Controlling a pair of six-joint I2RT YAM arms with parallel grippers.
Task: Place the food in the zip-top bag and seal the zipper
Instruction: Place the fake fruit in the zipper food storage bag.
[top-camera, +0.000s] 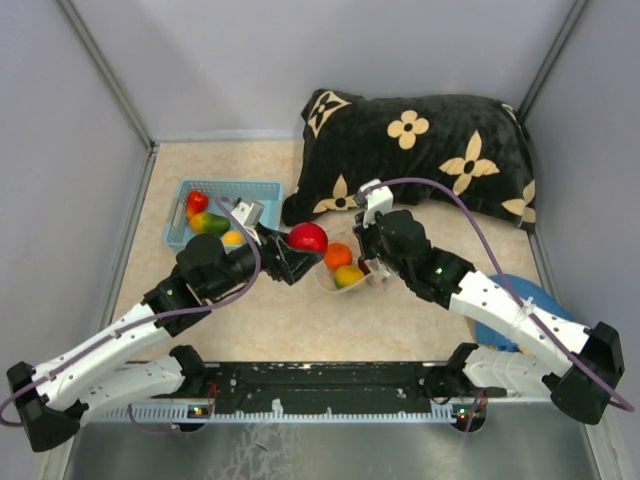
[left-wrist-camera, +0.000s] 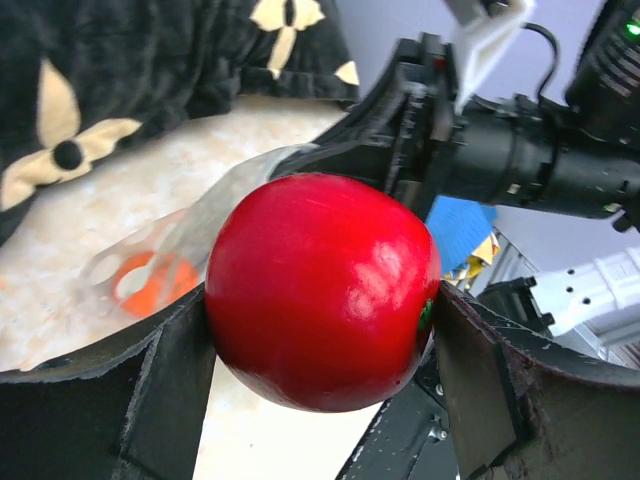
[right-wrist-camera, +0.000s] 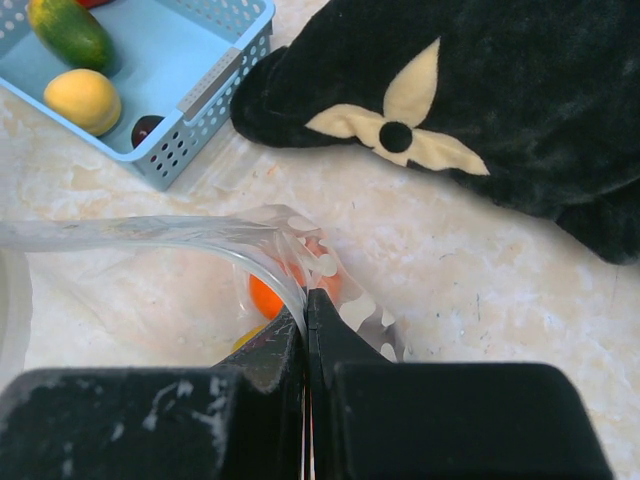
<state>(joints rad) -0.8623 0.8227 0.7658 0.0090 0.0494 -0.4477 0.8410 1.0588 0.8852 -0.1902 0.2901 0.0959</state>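
My left gripper (top-camera: 300, 250) is shut on a red toy apple (top-camera: 308, 237), which fills the left wrist view (left-wrist-camera: 320, 290), and holds it just left of the bag's mouth. The clear dotted zip-top bag (top-camera: 345, 268) lies mid-table with an orange fruit (top-camera: 338, 255) and a yellow-green fruit (top-camera: 348, 276) inside. My right gripper (right-wrist-camera: 306, 305) is shut on the bag's mouth edge, the zipper strip (right-wrist-camera: 200, 232), and holds it up. More food lies in the blue basket (top-camera: 262, 189): a red piece (top-camera: 197, 201), a green one (top-camera: 210, 223), a yellow one (top-camera: 232, 238).
A black pillow with cream flowers (top-camera: 420, 155) lies behind the bag. A blue cloth (top-camera: 520, 300) sits under the right arm. Grey walls enclose the table on three sides. In the right wrist view the basket (right-wrist-camera: 215, 80) also holds a dark brown piece (right-wrist-camera: 146, 130).
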